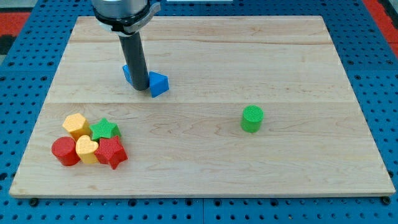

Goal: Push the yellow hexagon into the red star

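The yellow hexagon (pixel 76 125) sits at the lower left of the wooden board, at the top left of a tight cluster. The red star (pixel 111 152) is at the cluster's lower right; a yellow heart (pixel 87 149) and a green star (pixel 104 130) lie between the two. A red cylinder (pixel 64 151) is at the cluster's left. My tip (pixel 141 91) stands at the upper left of the board, far above the cluster, touching a blue block (pixel 159 83) on its right; another blue piece (pixel 127 73) shows behind the rod.
A green cylinder (pixel 252 118) stands alone right of the board's centre. The wooden board (pixel 249 50) lies on a blue pegboard surface (pixel 18 74) that surrounds it.
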